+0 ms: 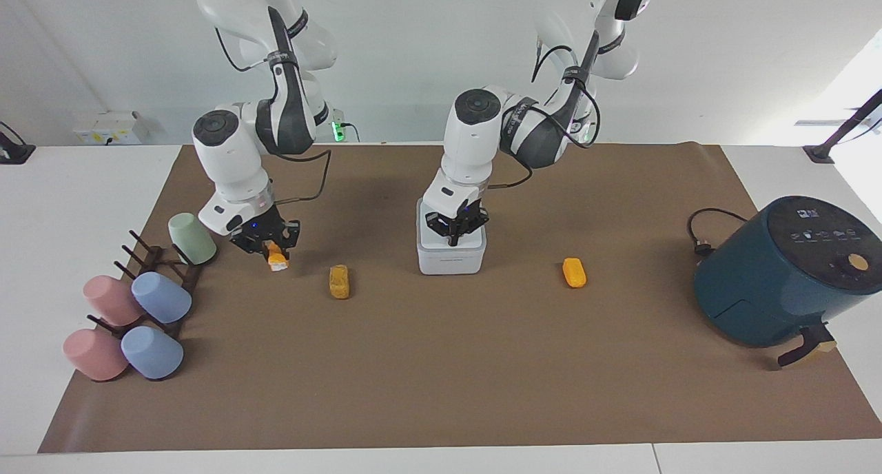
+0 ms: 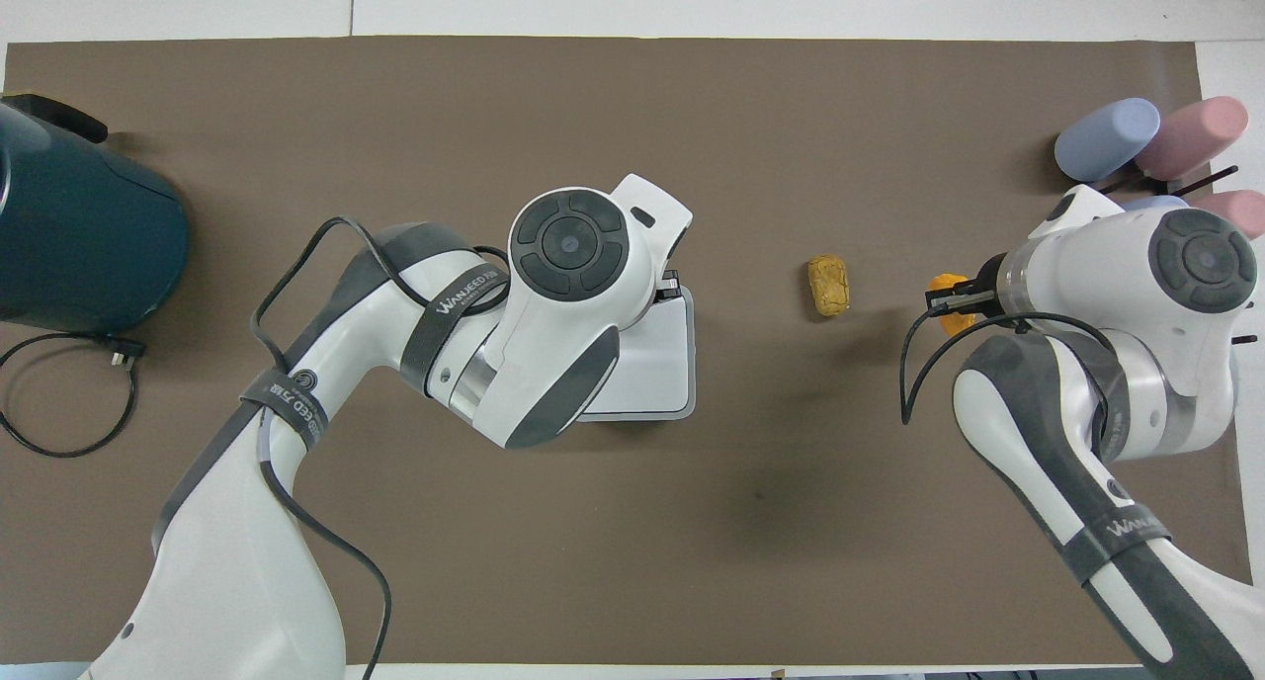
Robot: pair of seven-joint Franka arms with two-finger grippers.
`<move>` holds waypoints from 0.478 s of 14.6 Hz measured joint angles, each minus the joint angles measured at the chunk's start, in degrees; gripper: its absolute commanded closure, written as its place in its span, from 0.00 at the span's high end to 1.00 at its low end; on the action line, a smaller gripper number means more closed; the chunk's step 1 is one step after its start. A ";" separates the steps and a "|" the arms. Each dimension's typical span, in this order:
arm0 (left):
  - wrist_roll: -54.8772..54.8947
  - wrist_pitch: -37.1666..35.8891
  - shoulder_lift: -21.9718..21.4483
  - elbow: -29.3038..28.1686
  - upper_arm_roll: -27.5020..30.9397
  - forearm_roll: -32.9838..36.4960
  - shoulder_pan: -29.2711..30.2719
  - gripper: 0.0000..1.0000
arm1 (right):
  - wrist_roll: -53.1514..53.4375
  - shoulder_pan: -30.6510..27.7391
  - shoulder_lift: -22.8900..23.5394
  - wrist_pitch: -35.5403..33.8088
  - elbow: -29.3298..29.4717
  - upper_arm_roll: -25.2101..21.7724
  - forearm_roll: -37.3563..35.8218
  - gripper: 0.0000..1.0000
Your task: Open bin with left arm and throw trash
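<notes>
The white bin (image 1: 451, 256) stands mid-mat with its lid down; it also shows in the overhead view (image 2: 652, 359), partly under the left arm. My left gripper (image 1: 455, 235) points down on the lid, fingers together. My right gripper (image 1: 270, 245) is shut on the orange trash piece with a white end (image 1: 278, 259) and holds it just above the mat; the piece also shows in the overhead view (image 2: 944, 289). A browner crumbly piece (image 1: 339, 282) lies on the mat between that gripper and the bin. A plain orange piece (image 1: 574, 272) lies beside the bin toward the left arm's end, hidden in the overhead view.
A dark teal air fryer (image 1: 785, 271) with its cable stands at the left arm's end. A cup rack with pink and blue cups (image 1: 131, 319) and a green cup (image 1: 191, 238) stands at the right arm's end, close to my right gripper.
</notes>
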 measured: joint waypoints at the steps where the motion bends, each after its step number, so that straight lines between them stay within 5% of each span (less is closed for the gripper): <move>1: 0.00 -0.03 -0.12 -0.02 0.09 -0.01 0.01 0.00 | 3.43 0.03 -0.60 -2.57 1.90 1.80 0.01 0.00; 7: 8.00 -13.06 -8.50 2.13 1.37 -2.49 6.10 0.00 | 28.27 0.28 -0.07 -5.39 7.79 13.92 0.11 0.00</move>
